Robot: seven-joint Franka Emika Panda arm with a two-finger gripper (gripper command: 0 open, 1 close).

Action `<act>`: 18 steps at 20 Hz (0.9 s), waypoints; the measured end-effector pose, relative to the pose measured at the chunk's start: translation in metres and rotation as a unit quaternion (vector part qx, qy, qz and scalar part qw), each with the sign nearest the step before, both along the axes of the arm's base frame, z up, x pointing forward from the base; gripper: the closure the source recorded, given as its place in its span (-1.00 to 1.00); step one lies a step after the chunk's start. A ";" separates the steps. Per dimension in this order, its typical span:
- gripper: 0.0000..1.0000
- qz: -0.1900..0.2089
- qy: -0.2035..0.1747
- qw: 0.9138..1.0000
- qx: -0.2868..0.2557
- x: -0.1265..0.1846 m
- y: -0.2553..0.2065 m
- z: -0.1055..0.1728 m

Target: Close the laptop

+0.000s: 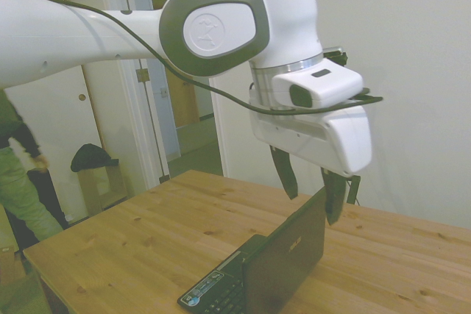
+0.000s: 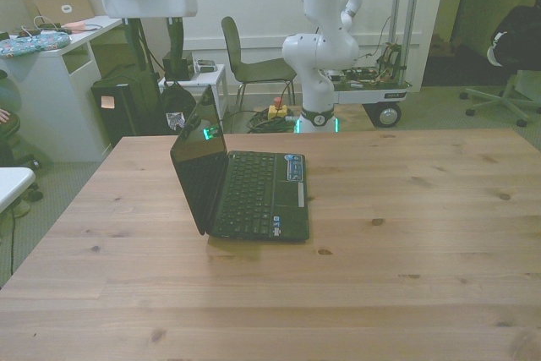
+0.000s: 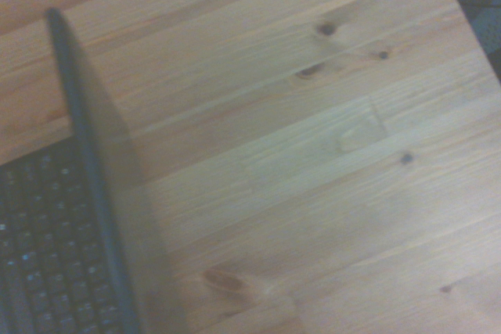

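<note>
here the laptop [image 2: 245, 190] is seen open on the wooden table [image 2: 406, 234], toward the front view's left, its lid [image 1: 287, 259] raised near upright over the keyboard [image 2: 254, 192]. the gripper [image 1: 315, 182] is held just above the lid's top edge, fingers spread apart, nothing gripped.

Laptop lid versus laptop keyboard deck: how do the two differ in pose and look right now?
The lid stands nearly upright; the keyboard deck lies flat on the table. The lid's inner face is a plain dark screen; the deck carries keys and small stickers. The open claw hangs by the lid's top edge, away from the deck. Both are black.
</note>
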State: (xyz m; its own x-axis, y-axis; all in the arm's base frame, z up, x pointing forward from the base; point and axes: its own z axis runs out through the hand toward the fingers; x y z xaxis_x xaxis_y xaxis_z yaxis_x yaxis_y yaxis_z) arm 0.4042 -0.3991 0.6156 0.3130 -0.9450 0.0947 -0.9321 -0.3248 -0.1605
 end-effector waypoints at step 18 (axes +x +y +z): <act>1.00 0.026 0.042 0.998 0.029 0.030 -0.048 -0.100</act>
State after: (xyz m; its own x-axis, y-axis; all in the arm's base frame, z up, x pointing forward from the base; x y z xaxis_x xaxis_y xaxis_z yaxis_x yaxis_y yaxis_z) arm 0.4345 -0.4475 0.5154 0.3670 -0.9302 0.0110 -0.9250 -0.3662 -0.1018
